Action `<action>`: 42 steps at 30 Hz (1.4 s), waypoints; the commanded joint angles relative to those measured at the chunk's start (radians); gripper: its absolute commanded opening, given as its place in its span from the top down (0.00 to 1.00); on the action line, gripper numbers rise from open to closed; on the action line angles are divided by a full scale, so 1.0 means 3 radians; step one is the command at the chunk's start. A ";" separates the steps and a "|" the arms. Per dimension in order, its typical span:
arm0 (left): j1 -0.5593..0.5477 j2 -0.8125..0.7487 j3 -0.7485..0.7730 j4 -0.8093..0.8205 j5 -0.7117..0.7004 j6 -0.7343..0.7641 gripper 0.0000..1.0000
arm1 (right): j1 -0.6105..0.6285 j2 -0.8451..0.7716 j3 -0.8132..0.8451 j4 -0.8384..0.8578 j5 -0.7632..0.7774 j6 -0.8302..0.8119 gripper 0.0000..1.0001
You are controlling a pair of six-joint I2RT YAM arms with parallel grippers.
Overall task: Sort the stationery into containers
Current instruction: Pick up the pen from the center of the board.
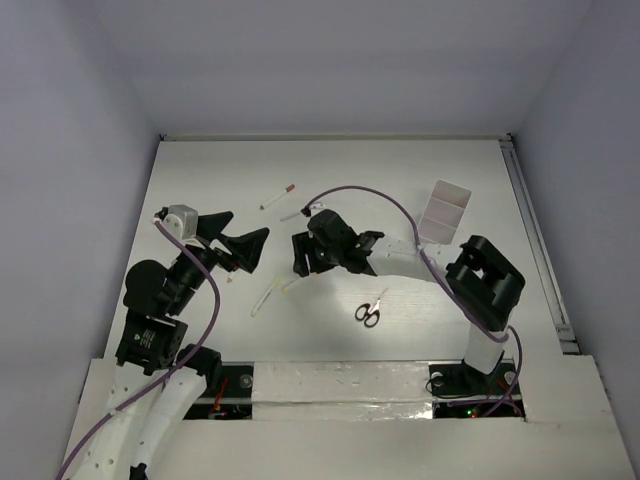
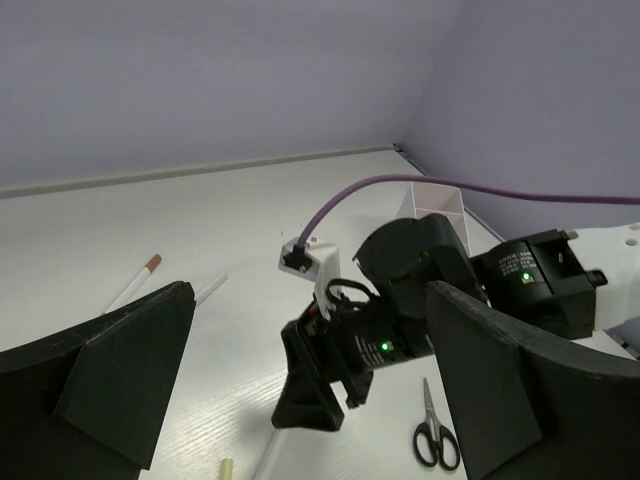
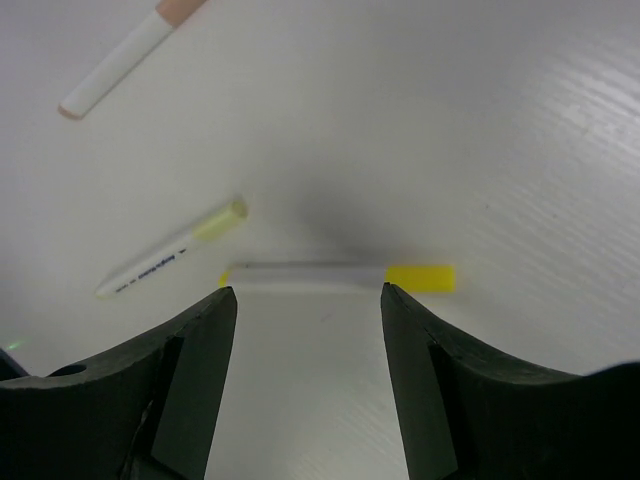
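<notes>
My right gripper (image 3: 305, 300) is open and empty, low over the table, its tips just short of a white pen with a yellow cap (image 3: 340, 276). A second white pen with a pale yellow end (image 3: 170, 260) lies to its left, and a pen with a reddish cap (image 3: 130, 60) lies farther off. From above, the right gripper (image 1: 298, 268) hangs over these pens (image 1: 272, 292). My left gripper (image 1: 248, 226) is open and empty, raised to the left. Black-handled scissors (image 1: 368, 311) lie near the front. The white divided tray (image 1: 443, 210) sits at the back right. No eraser blocks show.
A red-capped pen (image 1: 278, 196) and a white pen (image 1: 295, 213) lie behind the grippers. A purple cable (image 1: 370, 195) arcs over the right arm. The two grippers are close together. Grey walls enclose the white table, and a rail (image 1: 535, 240) runs along its right edge.
</notes>
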 commanded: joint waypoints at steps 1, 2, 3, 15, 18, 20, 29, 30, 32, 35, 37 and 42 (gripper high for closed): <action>-0.0016 -0.0043 0.0015 0.0103 -0.0023 -0.0024 0.01 | 0.0037 -0.0130 -0.0140 -0.0066 0.0043 0.0194 0.34; -0.0016 -0.0053 0.0010 0.0098 -0.0023 -0.0024 0.01 | 0.0037 -0.0135 -0.0170 -0.0066 0.0028 0.0235 0.34; -0.0016 -0.0058 0.0010 0.0103 -0.0023 -0.0024 0.01 | 0.0037 -0.0130 -0.0181 -0.0071 0.0003 0.0250 0.34; -0.0016 -0.0094 0.0010 0.0098 -0.0003 -0.0019 0.01 | 0.0037 0.0294 0.0003 0.0011 0.0018 0.0363 0.33; -0.0016 -0.0094 0.0010 0.0098 -0.0003 -0.0014 0.01 | 0.0037 0.0401 0.0100 -0.0014 0.0053 0.0353 0.33; -0.0016 -0.0089 0.0010 0.0093 0.0007 -0.0014 0.01 | 0.0037 0.0447 0.0162 -0.0060 0.0115 0.0322 0.33; -0.0016 -0.0084 0.0015 0.0098 0.0023 -0.0004 0.01 | 0.0037 0.0688 0.0647 -0.0811 0.0611 -0.0316 0.47; -0.0016 -0.0089 0.0016 0.0098 0.0023 -0.0004 0.01 | 0.0037 0.0708 0.0734 -0.0868 0.0591 -0.0373 0.51; -0.0016 -0.0089 0.0010 0.0098 0.0012 -0.0004 0.01 | 0.0037 0.0764 0.0816 -0.1016 0.0570 -0.0485 0.52; -0.0016 -0.0089 0.0010 0.0108 0.0012 -0.0009 0.01 | 0.0037 0.0805 0.0923 -0.1159 0.0585 -0.0567 0.56; -0.0016 -0.0089 0.0010 0.0108 0.0012 -0.0009 0.01 | 0.0037 0.0805 0.0924 -0.1185 0.0550 -0.0562 0.60; -0.0016 -0.0089 0.0015 0.0108 0.0023 -0.0014 0.01 | 0.0037 0.0698 0.0817 -0.1124 0.0401 -0.0455 0.51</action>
